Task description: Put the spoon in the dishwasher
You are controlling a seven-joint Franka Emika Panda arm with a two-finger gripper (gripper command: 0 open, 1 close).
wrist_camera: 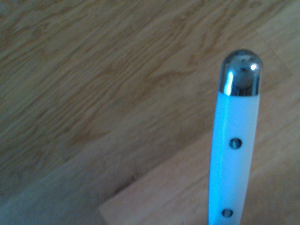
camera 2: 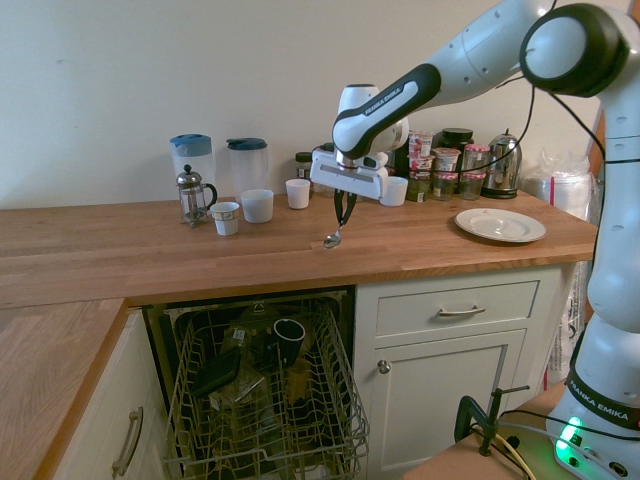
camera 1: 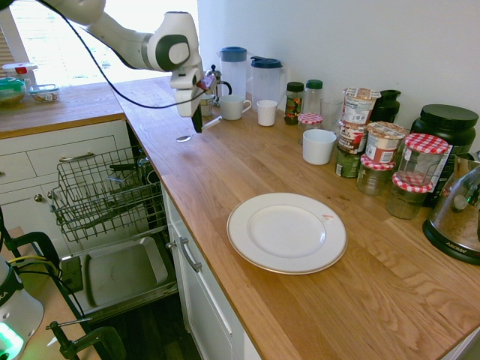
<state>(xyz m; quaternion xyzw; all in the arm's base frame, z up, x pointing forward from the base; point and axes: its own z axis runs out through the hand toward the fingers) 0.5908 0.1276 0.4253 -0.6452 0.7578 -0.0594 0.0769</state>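
In the first exterior view, a long, light-brown wooden countertop (camera 1: 300, 300) runs from the upper left to the lower right. The open dishwasher (camera 1: 124, 274), with a dark wire rack (camera 1: 97, 196) and grey metal inner door, fills the lower left. A round white ceramic plate (camera 1: 286, 232) lies at centre right. Upper left of centre, the white-bodied gripper (camera 1: 197, 130) has its black fingers clenched on the white-handled, silver-bowled metal spoon (camera 1: 184, 139), over the countertop.

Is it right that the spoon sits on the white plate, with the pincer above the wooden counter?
Not on the plate: the second exterior view shows the spoon at the pincer, away from the plate.
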